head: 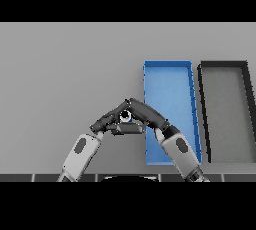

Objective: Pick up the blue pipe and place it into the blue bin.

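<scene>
Seen from the head view, two white and grey arms rise from the lower edge of a grey table (65, 74) and meet near its middle, just left of a blue bin (167, 81). The left robot hand (107, 120) reaches up and to the right, its dark fingers stretched out fairly straight toward the other hand. The right robot hand (145, 113) slants up and to the left across the bin's left wall, its fingertips touching or overlapping those of the left hand; whether its fingers are curled round anything cannot be told. Between the two hands a small pale ring with a dark centre (125, 116) shows, and a short dark bar lies just beneath it. The blue pipe cannot be made out anywhere on the table or inside the bin. A black bin (224, 64) with a grey floor stands just right of the blue one, side by side with it.
</scene>
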### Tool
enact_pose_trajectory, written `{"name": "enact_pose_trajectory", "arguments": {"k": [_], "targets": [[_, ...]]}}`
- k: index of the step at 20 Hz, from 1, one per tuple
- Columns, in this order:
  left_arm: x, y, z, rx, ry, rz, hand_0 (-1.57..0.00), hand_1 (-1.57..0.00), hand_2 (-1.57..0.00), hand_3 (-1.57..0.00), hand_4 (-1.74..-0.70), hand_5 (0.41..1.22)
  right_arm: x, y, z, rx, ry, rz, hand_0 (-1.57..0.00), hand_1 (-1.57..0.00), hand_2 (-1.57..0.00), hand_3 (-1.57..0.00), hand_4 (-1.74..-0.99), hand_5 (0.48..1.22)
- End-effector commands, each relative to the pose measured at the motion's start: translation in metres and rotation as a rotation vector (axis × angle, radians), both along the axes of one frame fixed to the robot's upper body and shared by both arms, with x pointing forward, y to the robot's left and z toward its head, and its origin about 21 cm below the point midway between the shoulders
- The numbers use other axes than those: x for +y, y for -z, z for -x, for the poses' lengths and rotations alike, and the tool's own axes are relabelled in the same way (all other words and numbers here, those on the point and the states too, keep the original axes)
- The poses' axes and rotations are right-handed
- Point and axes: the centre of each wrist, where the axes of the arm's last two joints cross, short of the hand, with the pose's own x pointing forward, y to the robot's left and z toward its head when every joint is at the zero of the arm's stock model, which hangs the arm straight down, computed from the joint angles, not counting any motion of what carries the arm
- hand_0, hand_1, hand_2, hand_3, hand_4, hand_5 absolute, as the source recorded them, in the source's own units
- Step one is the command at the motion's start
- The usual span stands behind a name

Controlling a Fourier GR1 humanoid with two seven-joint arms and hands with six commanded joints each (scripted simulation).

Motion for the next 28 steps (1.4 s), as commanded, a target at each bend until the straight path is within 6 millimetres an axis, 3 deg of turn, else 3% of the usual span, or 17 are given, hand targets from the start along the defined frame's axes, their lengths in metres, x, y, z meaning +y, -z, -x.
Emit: {"name": "enact_pose_trajectory", "arguments": {"k": [1, 7, 8, 9, 11, 13, 16, 21, 25, 28], "targets": [[0.000, 0.001, -0.002, -0.008, -0.004, 0.001, -1.57, -1.57, -1.55, -1.40, -1.73, 1.221, 0.003, 0.000, 0.001, -0.006, -0.006, 0.004, -1.47, -1.47, -1.47, -1.43, -1.481, 1.077], [0.001, 0.001, 0.001, -0.027, -0.011, 0.017, -1.57, -1.57, -1.56, -1.43, -1.73, 1.221, 0.006, 0.003, 0.007, 0.070, -0.005, -0.077, -1.54, -1.55, -1.55, -1.53, -1.494, 1.183], [0.002, -0.001, 0.000, -0.038, -0.008, 0.010, -1.57, -1.57, -1.57, -1.26, -1.73, 1.221, 0.006, 0.005, 0.009, 0.064, -0.004, -0.095, -1.55, -1.55, -1.55, -1.54, -1.495, 1.191], [0.002, -0.001, -0.001, -0.043, -0.013, -0.005, -1.45, -1.37, -1.34, -1.05, -1.63, 1.221, 0.006, 0.007, 0.010, 0.052, 0.001, -0.105, -1.55, -1.55, -1.55, -1.55, -1.496, 1.197], [0.002, -0.001, 0.001, -0.044, -0.002, -0.057, -0.94, -0.88, -0.85, -0.67, -1.41, 1.221, 0.005, 0.007, 0.009, 0.052, 0.011, -0.099, -1.56, -1.56, -1.56, -1.56, -1.497, 1.206], [0.004, 0.002, -0.002, -0.052, 0.034, -0.072, -0.60, -0.56, -0.55, -0.43, -1.25, 1.221, 0.005, 0.004, 0.010, 0.055, 0.025, -0.084, -1.56, -1.56, -1.56, -1.56, -1.498, 1.211], [0.011, 0.002, -0.001, -0.019, 0.034, -0.120, -0.31, -0.29, -0.28, -0.22, -1.09, 0.984, 0.009, 0.001, 0.009, 0.051, 0.034, -0.088, -1.57, -1.57, -1.57, -1.57, -1.498, 1.216], [0.011, 0.002, -0.002, 0.032, -0.004, -0.183, -0.10, -0.09, -0.09, -0.07, -0.98, 0.682, 0.012, 0.001, 0.007, 0.023, 0.049, -0.096, -1.57, -1.57, -1.57, -1.57, -1.499, 1.219], [0.009, 0.006, -0.001, 0.080, -0.023, -0.189, -0.04, -0.04, -0.04, -0.03, -0.97, 0.557, 0.010, 0.003, 0.005, 0.024, 0.043, -0.126, -1.57, -1.57, -1.57, -1.57, -1.498, 1.220], [0.010, 0.009, -0.004, 0.091, -0.042, -0.210, -0.02, -0.02, -0.02, -0.01, -0.97, 0.519, 0.007, -0.012, 0.004, 0.022, 0.033, -0.200, -1.57, -1.57, -1.57, -1.57, -1.496, 1.221]]}}
